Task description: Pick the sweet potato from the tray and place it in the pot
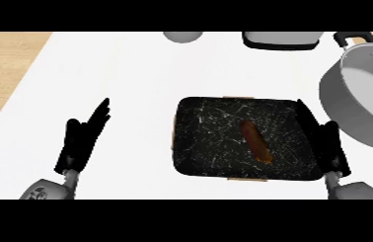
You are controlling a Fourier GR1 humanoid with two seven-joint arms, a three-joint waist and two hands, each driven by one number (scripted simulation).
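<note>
Lying on the black tray (211,137), right of centre, the sweet potato (256,141) is sitting just left of the right hand (324,142), untouched. Both hands are resting with straight fingers, left hand (84,137) well apart. Pot (342,100) is standing far right.

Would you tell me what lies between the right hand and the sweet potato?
In the head view, only bare black speckled tray separates the brown sweet potato from the black right hand.
</note>
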